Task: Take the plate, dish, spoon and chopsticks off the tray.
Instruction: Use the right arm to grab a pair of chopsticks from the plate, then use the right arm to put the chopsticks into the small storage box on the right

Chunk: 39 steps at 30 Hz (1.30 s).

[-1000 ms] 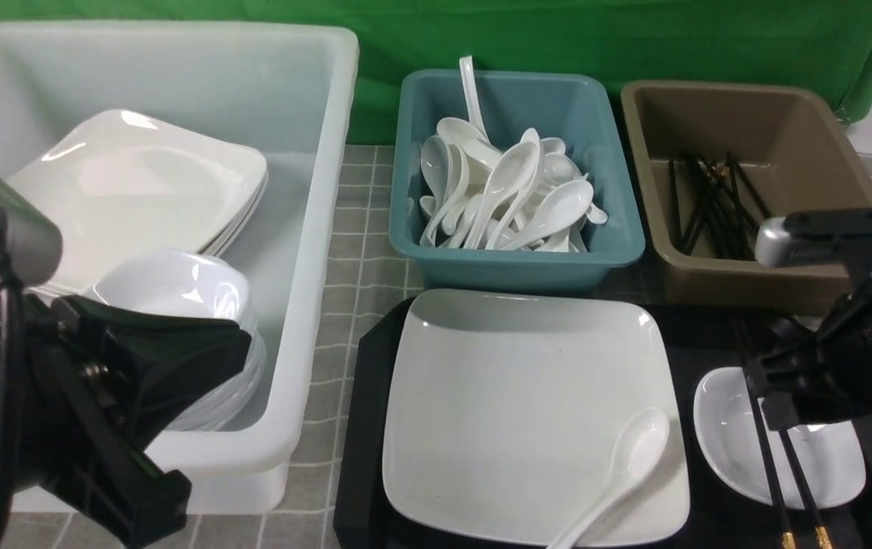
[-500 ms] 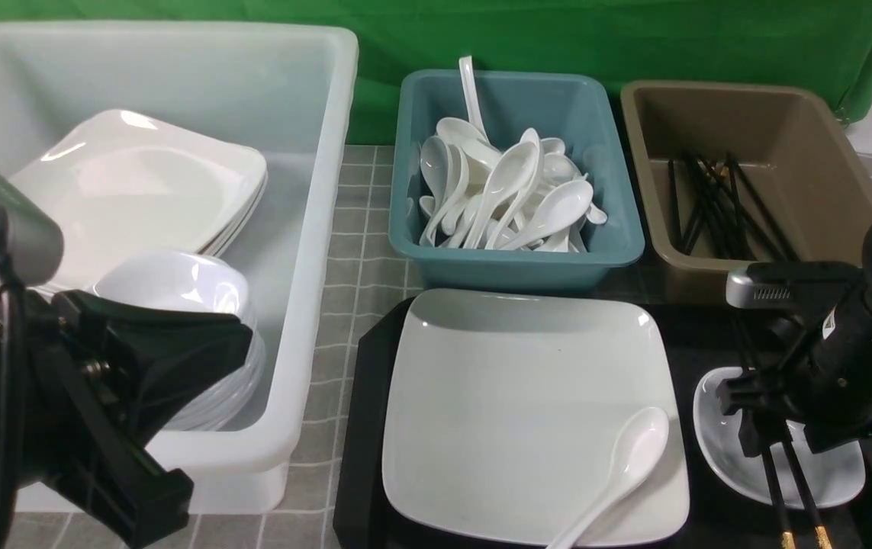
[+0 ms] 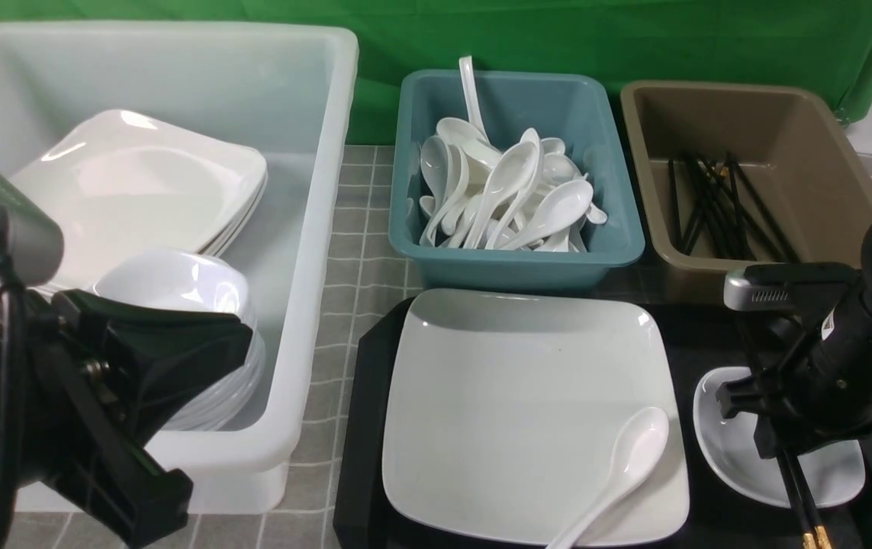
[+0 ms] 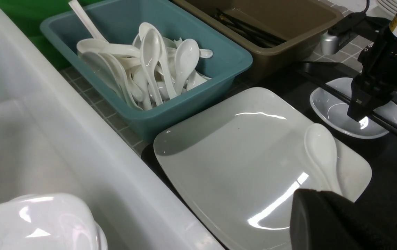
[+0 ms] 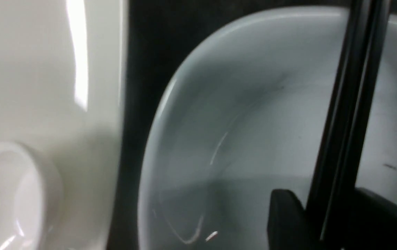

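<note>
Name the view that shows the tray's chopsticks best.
Left wrist view: the chopsticks show nearly whole across the dish, gold ends clear. Front view shows mainly their near ends below the right gripper; right wrist view, a blurred close-up.

You're looking at black chopsticks (image 3: 800,496) with gold-banded ends between the black right gripper's (image 3: 783,450) fingers, over a bluish-white dish (image 3: 725,450) (glossy, with bright glints). Left of the gripper, a white plate (image 3: 527,412) and white spoon (image 3: 626,465) sit on the black tray (image 3: 363,427). Beyond it are a teal bin (image 3: 516,263), a brown bin (image 3: 786,114), a green backdrop (image 3: 558,30) and grey grid-lined cloth (image 3: 363,259)
</note>
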Motion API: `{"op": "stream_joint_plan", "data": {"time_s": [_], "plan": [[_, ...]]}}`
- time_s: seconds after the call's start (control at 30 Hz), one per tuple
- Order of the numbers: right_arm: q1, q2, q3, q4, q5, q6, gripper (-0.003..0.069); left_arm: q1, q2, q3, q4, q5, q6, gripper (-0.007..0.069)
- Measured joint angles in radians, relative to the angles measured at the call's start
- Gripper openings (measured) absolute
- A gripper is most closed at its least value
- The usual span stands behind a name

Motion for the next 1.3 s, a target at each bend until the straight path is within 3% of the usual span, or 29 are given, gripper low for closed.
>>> {"op": "stream_joint_plan", "data": {"time_s": [0.13, 0.3, 0.6, 0.67, 0.8, 0.93, 1.03, 1.17, 1.3], "plan": [[0.000, 0.015, 0.000, 0.000, 0.006, -0.026, 0.0258, 0.000, 0.000, 0.000, 0.000, 0.000, 0.000, 0.0006], [0.000, 0.017, 0.000, 0.000, 0.015, -0.086, 0.0132, 0.000, 0.000, 0.000, -0.004, 0.000, 0.000, 0.0006], [0.007, -0.081, 0.000, 0.003, 0.138, -0.256, 0.0133, 0.000, 0.000, 0.000, -0.006, -0.006, 0.004, 0.0006], [0.039, -0.157, 0.000, 0.013, 0.209, -0.348, 0.0133, 0.000, 0.000, 0.000, -0.013, -0.029, 0.004, 0.0006], [0.091, -0.271, -0.003, 0.094, 0.227, -0.399, 0.0133, 0.000, 0.000, 0.000, -0.036, -0.086, 0.015, 0.0006], [0.074, -0.327, -0.053, 0.215, 0.125, -0.389, 0.0133, 0.000, 0.000, 0.000, -0.056, -0.168, 0.035, 0.0006], [-0.012, -0.289, -0.160, 0.322, -0.086, -0.385, 0.0133, 0.000, -0.008, 0.000, -0.085, -0.225, 0.052, 0.0006], [-0.125, -0.116, -0.322, 0.401, -0.304, -0.387, 0.0133, 0.000, -0.049, 0.000, -0.092, -0.258, 0.055, 0.0006], [-0.172, 0.089, -0.480, 0.409, -0.423, -0.387, 0.0133, 0.000, -0.081, -0.002, -0.083, -0.264, 0.056, 0.0006]]}}
